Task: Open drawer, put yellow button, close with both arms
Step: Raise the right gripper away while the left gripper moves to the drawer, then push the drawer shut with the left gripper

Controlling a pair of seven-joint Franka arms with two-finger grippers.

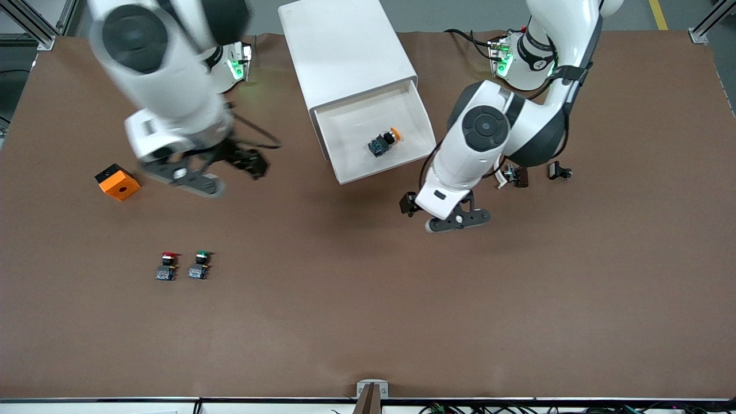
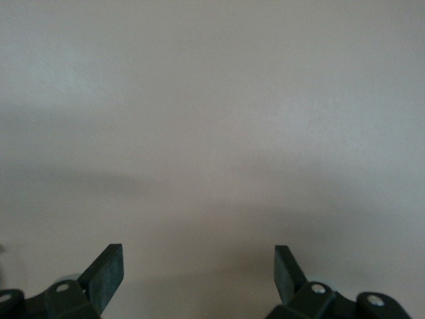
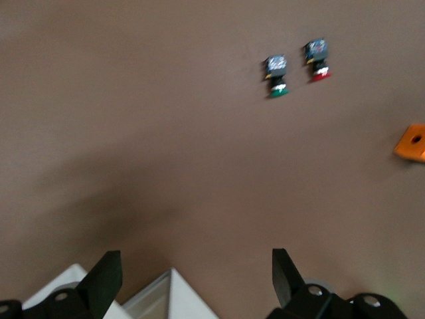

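The drawer [image 1: 356,123] stands pulled out of the white cabinet [image 1: 345,46]. The yellow button [image 1: 384,142] lies on its side in the drawer. My left gripper [image 1: 409,204] is open and empty, over bare table in front of the drawer's front, at the corner toward the left arm's end. Its wrist view shows only bare table between the open fingers of the left gripper [image 2: 199,251]. My right gripper [image 1: 253,164] is open and empty over the table beside the drawer, toward the right arm's end. In the right wrist view, the right gripper [image 3: 196,258] has a white corner of the drawer [image 3: 176,296] between its fingers.
A red-capped button [image 1: 167,266] and a green-capped button [image 1: 200,264] stand side by side nearer the front camera, toward the right arm's end. An orange block [image 1: 118,181] lies beside the right arm. Two small dark parts [image 1: 514,175] [image 1: 559,171] lie under the left arm.
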